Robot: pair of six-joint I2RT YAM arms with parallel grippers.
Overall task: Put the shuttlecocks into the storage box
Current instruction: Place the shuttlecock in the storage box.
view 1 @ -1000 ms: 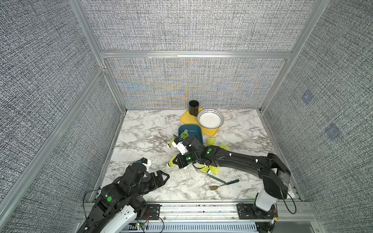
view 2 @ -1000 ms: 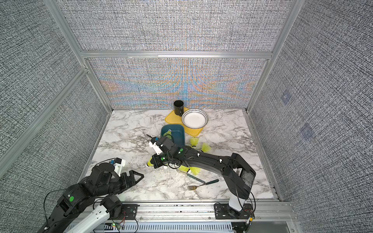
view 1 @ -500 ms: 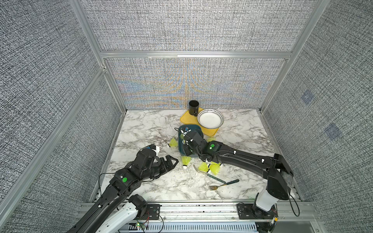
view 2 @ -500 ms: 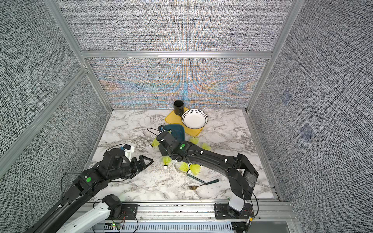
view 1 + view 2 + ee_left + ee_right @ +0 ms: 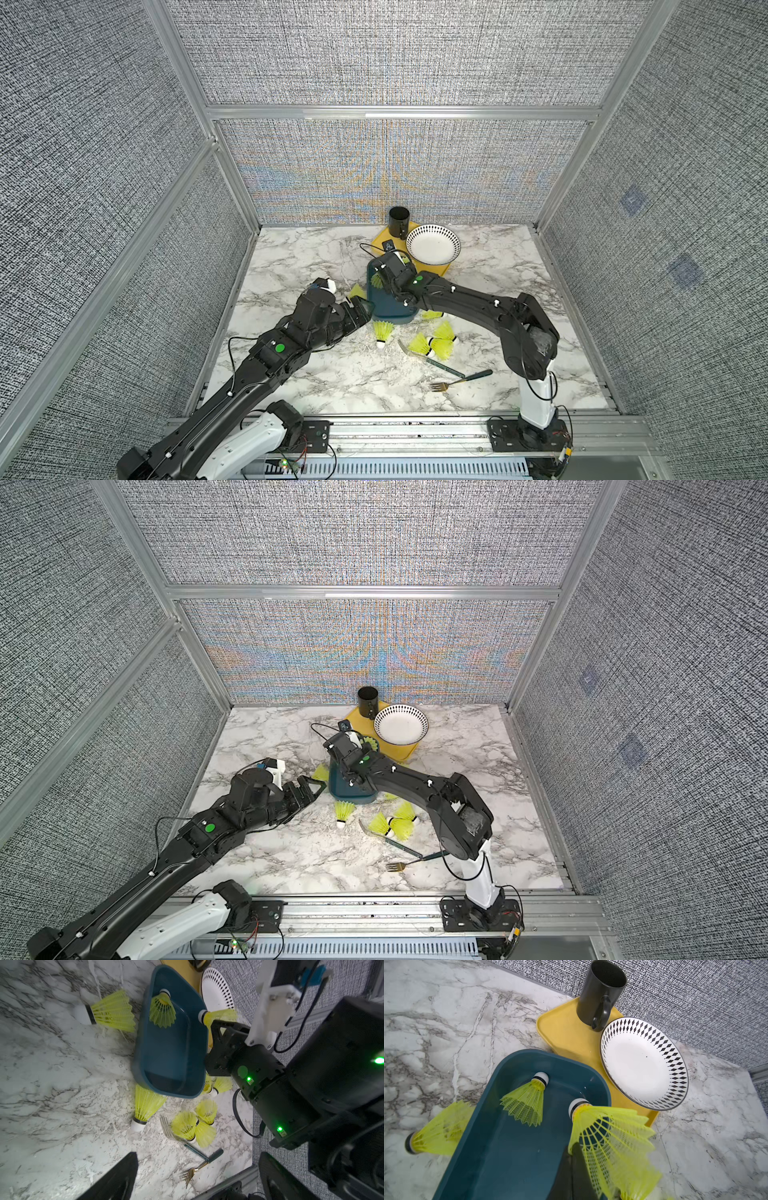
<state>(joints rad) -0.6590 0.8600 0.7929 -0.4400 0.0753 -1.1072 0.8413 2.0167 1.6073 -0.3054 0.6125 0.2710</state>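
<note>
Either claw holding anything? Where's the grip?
Right claw pinches a shuttlecock by its skirt, over the storage box. Left claw open, empty.

Left arm: you've brought it forward from the near-left corner of the white marble tabletop (image 5: 332,374). The black left gripper (image 5: 365,309) now sits just beside the near-left corner of the dark teal rectangular plastic storage box (image 5: 390,309).
Right arm: you've swung it from the tabletop left of the box to the box's far end.
Load: the right gripper (image 5: 572,1167) now carries a neon yellow-green plastic shuttlecock (image 5: 608,1136) above the far rim.
</note>
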